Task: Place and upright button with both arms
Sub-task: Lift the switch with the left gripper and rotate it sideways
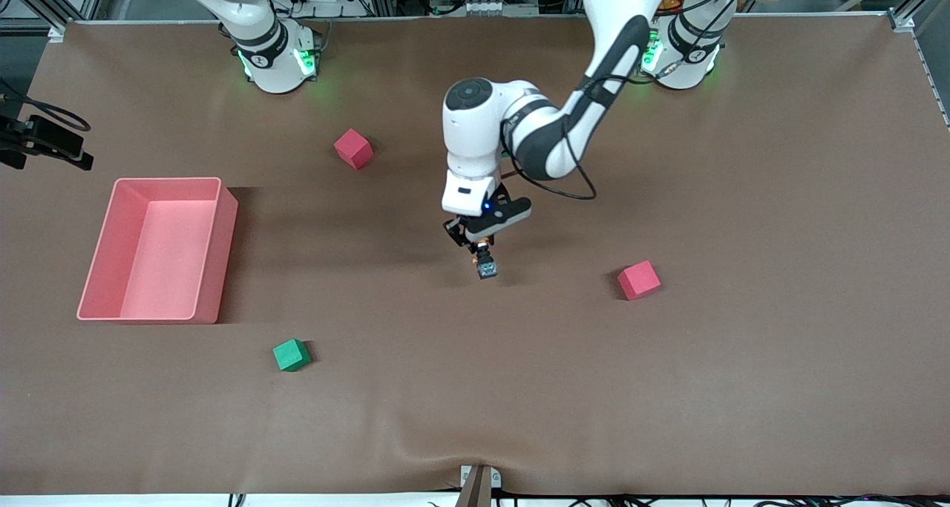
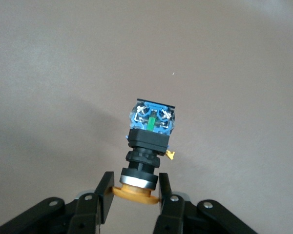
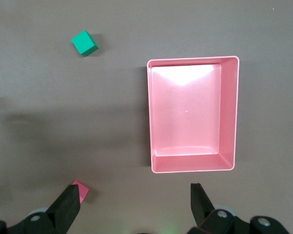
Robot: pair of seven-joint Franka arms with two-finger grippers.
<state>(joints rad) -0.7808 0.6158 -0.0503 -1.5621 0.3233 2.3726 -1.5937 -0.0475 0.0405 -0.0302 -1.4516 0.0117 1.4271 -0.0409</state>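
Observation:
My left gripper (image 1: 479,243) is over the middle of the table, shut on the button (image 1: 486,264). In the left wrist view the fingers (image 2: 103,195) pinch the round orange cap, and the gripper (image 2: 135,190) holds the button (image 2: 150,131) with its black and blue body pointing down at the brown mat. It does not touch the mat. My right gripper (image 3: 136,202) is open and empty, high over the table near its own base. It shows at the left edge of the front view. The right arm waits.
A pink bin (image 1: 223,254) stands toward the right arm's end; it also shows in the right wrist view (image 3: 149,117). One pink cube (image 1: 353,148) lies near the right base, another (image 1: 639,280) beside the button. A green cube (image 1: 290,355) lies nearer the front camera.

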